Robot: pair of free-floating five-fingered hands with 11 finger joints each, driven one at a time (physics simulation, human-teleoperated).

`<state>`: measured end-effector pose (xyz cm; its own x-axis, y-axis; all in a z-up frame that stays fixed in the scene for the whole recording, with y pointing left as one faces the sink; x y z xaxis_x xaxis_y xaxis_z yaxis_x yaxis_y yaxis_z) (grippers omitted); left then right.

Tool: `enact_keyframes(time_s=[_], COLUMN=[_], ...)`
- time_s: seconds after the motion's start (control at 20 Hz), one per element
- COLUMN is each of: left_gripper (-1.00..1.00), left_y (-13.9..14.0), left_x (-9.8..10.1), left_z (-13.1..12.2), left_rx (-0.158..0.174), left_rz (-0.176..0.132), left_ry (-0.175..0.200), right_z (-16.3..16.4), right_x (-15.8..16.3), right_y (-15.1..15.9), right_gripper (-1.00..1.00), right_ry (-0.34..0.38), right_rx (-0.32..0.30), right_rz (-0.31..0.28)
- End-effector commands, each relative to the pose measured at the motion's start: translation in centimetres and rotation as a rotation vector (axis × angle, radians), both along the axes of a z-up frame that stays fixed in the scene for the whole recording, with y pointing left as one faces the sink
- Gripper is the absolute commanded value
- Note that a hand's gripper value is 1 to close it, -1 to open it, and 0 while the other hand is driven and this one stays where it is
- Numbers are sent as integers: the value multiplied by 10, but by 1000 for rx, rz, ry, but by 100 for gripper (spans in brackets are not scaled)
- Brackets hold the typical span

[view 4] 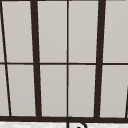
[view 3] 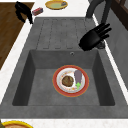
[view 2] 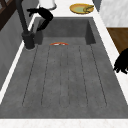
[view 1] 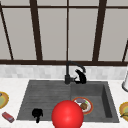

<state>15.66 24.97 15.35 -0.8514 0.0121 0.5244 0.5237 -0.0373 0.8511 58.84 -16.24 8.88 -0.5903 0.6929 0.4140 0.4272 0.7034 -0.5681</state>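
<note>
- My right hand (view 3: 93, 40) hangs just beside the dark curved metal faucet (view 1: 68, 75), which blocks the way toward the window.
- Below it the grey stone sink basin (view 3: 40, 82) is open, apart from the orange-rimmed plate of food (view 3: 70, 80) on its floor.
- The ribbed grey drainboard (view 2: 65, 75) is bare between my hands.
- My left hand (view 1: 37, 114) hovers at the front edge, with the big glossy red ball (view 1: 67, 115) close on its right.

Dark grey sink (view 1: 45, 96) with ribbed drainboard on its left half, basin on the right. In the basin: orange-rimmed plate (view 3: 58, 86) carrying a brown piece, a purple piece and a bit of green. Large red ball (view 1: 67, 114) at the front edge, partly covering that plate. Yellow plate (view 1: 3, 100) and red sponge (view 1: 8, 117) on the left counter. Another yellow plate (view 1: 124, 109) and a white vessel (view 1: 125, 82) on the right. Window (view 4: 52, 60) with dark frames behind.
</note>
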Motion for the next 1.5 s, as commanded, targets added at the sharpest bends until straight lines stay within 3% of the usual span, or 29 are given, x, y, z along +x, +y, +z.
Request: enact_keyframes(time_s=[0.0,0.45,0.75,0.9,0.95,1.0,1.05,1.3,1.45], left_gripper=[0,0,0,0,0,0,0,0,0], left_y=[0,0,0,0,0,0,0,0,0], left_x=[0,0,0,0,0,0,0,0,0], left_z=[0,0,0,0,0,0,0,0,0], left_rx=[0,0,0,0,0,0,0,0,0], left_rz=[0,0,0,0,0,0,0,0,0], left_ry=[0,0,0,0,0,0,0,0,0], right_z=[15,25,25,26,25,25,26,25,44], right_x=[-24,-80,-107,-121,-123,-116,-115,-116,-127], right_y=[-14,-37,-43,-42,-42,-43,-42,-47,-50], right_gripper=[-100,-100,-100,-100,-100,-100,-100,-100,-100], right_ry=[-19,63,90,111,68,53,50,51,34], right_rx=[-24,-110,-178,-243,-264,-179,-176,-178,-185], right_rz=[27,-9,4,22,22,-2,27,40,20])
